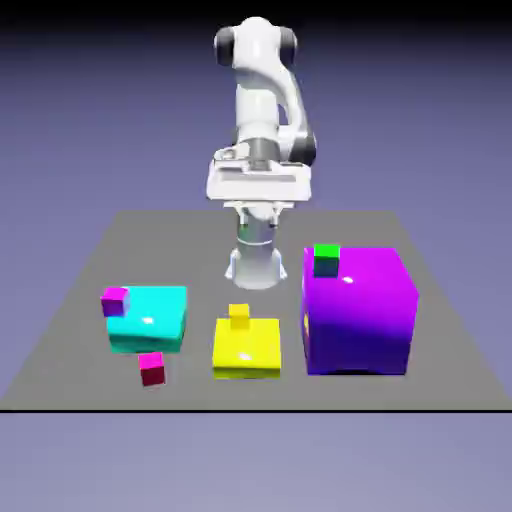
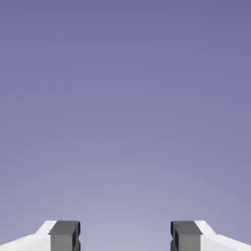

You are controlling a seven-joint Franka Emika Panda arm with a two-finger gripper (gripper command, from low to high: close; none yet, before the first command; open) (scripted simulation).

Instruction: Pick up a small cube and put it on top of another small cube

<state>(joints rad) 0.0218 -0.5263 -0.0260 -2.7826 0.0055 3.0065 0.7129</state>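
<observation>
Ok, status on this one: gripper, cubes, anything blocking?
Gripper open, empty, seeing only backdrop. Crimson cube on table, untouched. Magenta-purple cube atop cyan block. Nothing blocking either.

Flat grey table (image 1: 90,275) carries 3 big blocks in a row, a low cyan block (image 1: 150,320), a low yellow block (image 1: 248,350) and a tall purple cube (image 1: 362,315), plus 1 tiny crimson cube (image 1: 152,369) lying directly on it just in front of the cyan block.

Rendered simulation: flat grey table (image 1: 80,340), plain blue-violet backdrop (image 1: 100,100).
</observation>
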